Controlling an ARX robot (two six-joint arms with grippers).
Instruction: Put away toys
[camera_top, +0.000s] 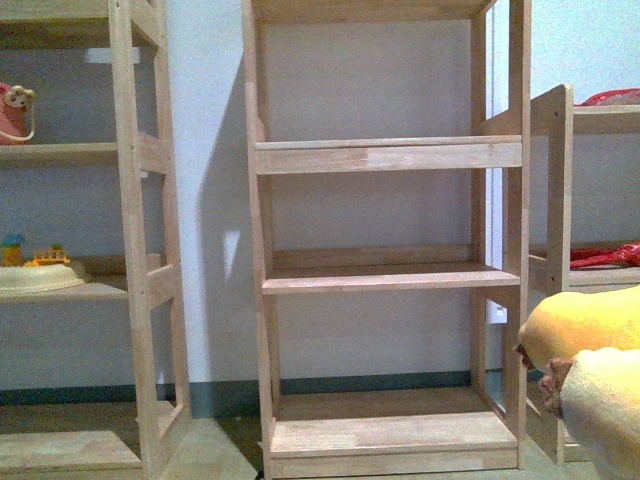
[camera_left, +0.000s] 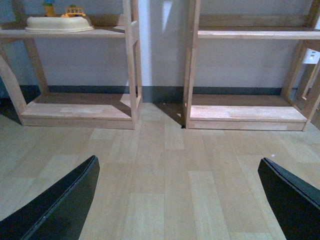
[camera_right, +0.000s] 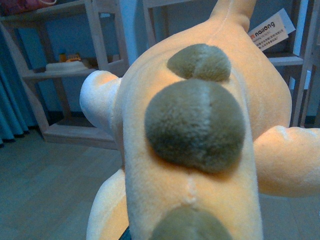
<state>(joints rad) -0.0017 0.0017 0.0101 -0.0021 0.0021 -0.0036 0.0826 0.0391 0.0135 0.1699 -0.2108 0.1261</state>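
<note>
The left tool (camera_left: 178, 160) is spread wide with nothing between its black fingers (camera_left: 65, 200). It hangs over the wood-pattern floor (camera_left: 160, 170), facing the gap between the left and middle shelf units. The right tool is hidden behind the orange-yellow plush toy (camera_right: 235, 195), so I cannot tell its grip. The toy has olive spots down its back and a white tag (camera_right: 267, 30), and it fills the right wrist view. In the front view it sits low on the right, just beside the middle shelf unit.

plush toy (camera_right: 190, 125) | orange-yellow, soft, olive-brown round bumps down back | apparently aloft, robot's right
</note>
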